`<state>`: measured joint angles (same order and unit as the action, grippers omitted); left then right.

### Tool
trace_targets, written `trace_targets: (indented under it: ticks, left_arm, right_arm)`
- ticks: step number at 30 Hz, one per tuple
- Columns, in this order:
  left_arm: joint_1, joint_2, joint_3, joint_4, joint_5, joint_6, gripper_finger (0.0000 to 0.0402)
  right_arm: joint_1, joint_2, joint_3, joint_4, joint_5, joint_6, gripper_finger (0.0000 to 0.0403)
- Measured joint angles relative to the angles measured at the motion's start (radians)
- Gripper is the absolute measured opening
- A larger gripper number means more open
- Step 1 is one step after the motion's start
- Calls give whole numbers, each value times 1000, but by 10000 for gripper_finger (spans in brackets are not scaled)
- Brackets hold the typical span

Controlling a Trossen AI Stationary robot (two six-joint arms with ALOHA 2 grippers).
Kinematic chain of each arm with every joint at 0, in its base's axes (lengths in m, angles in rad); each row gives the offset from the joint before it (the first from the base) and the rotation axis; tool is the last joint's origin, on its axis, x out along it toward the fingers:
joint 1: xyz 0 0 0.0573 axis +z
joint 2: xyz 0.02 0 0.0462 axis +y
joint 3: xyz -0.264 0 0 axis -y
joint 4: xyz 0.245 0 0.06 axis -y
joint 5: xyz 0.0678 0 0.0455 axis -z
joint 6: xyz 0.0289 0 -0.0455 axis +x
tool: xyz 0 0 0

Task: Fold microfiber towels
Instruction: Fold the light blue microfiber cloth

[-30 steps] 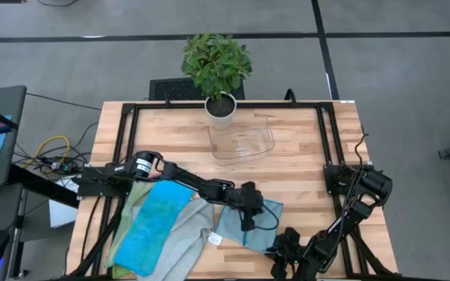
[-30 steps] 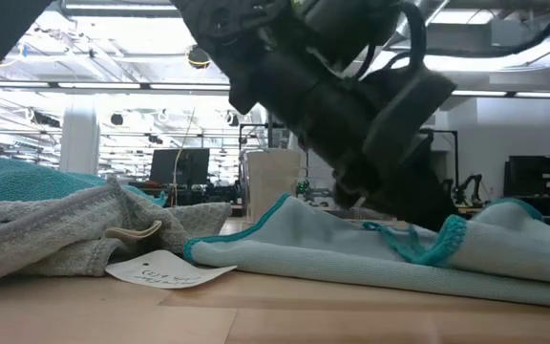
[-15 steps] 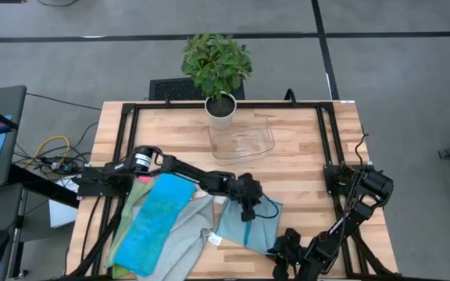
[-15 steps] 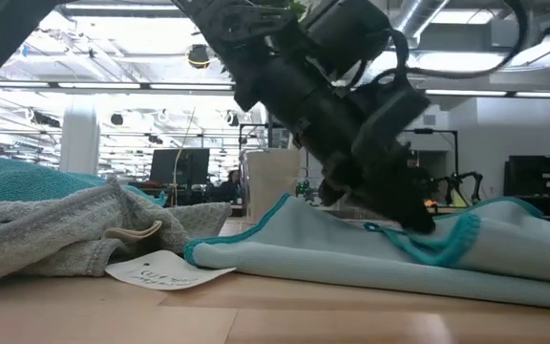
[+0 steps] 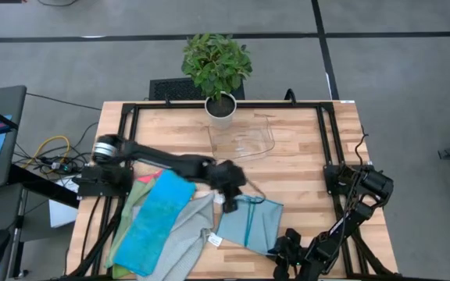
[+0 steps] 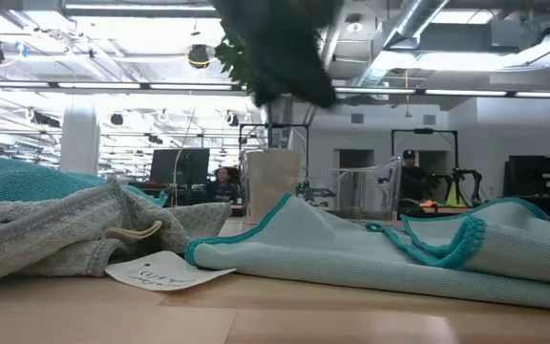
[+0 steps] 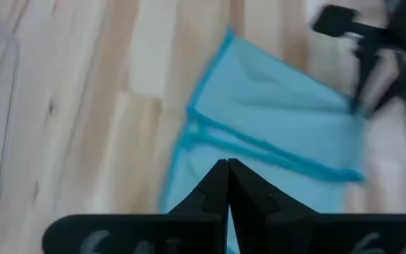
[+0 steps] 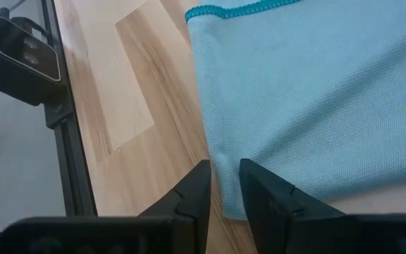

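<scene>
A light grey-blue microfiber towel with teal edging lies on the wooden table, and one teal-edged flap is folded over onto it. My left gripper is shut and empty. It hangs above the towel's far-left part, with the towel below its fingertips. My right gripper waits low at the table's near edge, open by a narrow gap, beside the towel's near corner. A heap of towels lies at the left: bright blue, grey, and green and pink edges.
A potted plant and a clear plastic tray stand at the far middle. Black frame rails run along the table's sides. A white tag lies beside the grey towel. Bare wood lies between the tray and the towel.
My left gripper has risen off the light towel and drawn back toward the table's far left. It is still in the low view as a dark blur at the top. The towel stays on the table with its teal-edged flap lying folded over.
</scene>
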<state>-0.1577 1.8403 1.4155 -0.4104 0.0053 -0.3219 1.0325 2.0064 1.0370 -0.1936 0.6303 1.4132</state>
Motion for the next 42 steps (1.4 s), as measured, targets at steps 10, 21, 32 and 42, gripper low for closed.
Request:
trace_targets:
  ticks: [10, 21, 32, 42]
  left_arm:
    - [-227, -319, -550, 373, -277, -495, 25]
    - [-380, -10, -532, 668, -295, -582, 133]
    - [-391, 146, -292, 394, -368, -479, 122]
    - [-395, 136, -292, 260, -362, -444, 122]
  right_arm:
    - [-24, -1, 1, -4, -6, -8, 111]
    - [-45, 1, 24, 14, -19, -70, 145]
    - [-52, 6, 55, 7, -24, -148, 135]
    - [-46, 5, 54, -1, -13, -163, 145]
